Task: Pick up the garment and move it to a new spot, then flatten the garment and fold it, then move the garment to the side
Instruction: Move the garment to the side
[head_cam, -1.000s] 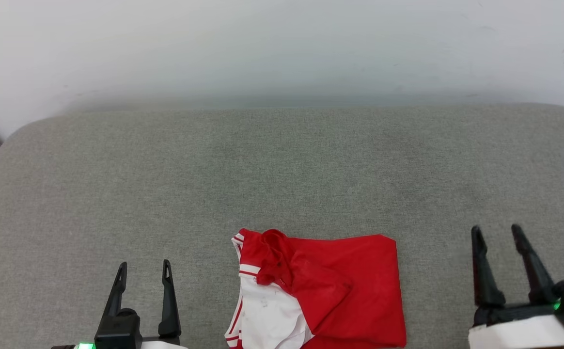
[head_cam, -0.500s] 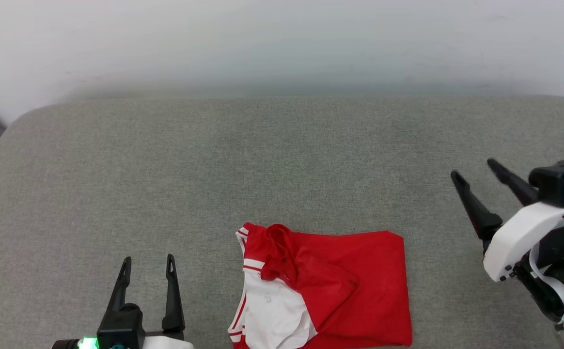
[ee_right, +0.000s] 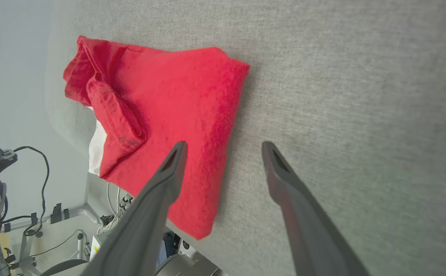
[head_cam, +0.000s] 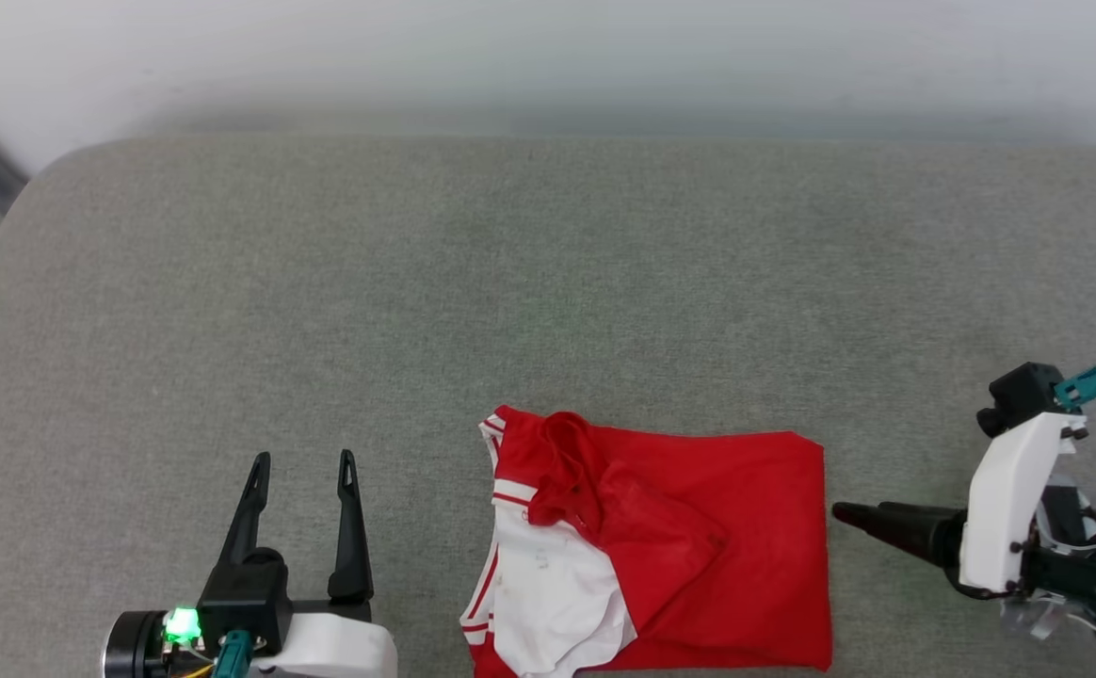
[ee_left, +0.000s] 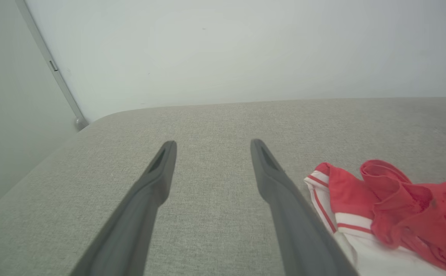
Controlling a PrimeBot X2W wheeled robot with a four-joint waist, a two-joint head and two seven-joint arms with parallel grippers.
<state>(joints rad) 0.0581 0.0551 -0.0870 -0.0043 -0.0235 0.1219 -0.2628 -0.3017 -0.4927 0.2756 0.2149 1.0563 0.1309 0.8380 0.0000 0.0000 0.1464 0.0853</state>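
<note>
- Head view: the right end effector [head_cam: 838, 512] is what has changed. A second ago it stood at the lower right with its fingers pointing up the picture. Now the wrist is rolled over, and the fingers lie level and point left at the right edge of the garment [head_cam: 699, 546], just beside it.
- The whole picture has also slid, so I put that down to the camera. The garment's shape looks the same.
- It lies as a rumpled red block near the front edge of the grey tabletop [head_cam: 548, 282], white sleeve and striped trim at its left. I judge that flattening and folding are still to come.
- The left end effector [head_cam: 304, 457] sits low at the left with its fingers pointing up and spread, well apart from the cloth.
- Left wrist view: the left end effector [ee_left: 212, 142] has its fingers wide apart over bare tabletop [ee_left: 215, 115], holding nothing. The garment [ee_left: 399, 207] bunches just beside the right-hand finger.
- Right wrist view: the right end effector [ee_right: 224, 143] is spread and empty. One finger shows over the folded edge of the garment [ee_right: 169, 99], the other over bare tabletop [ee_right: 341, 96]. I cannot tell whether either touches.
- I read that pose as lining up to take or push that edge.
</note>
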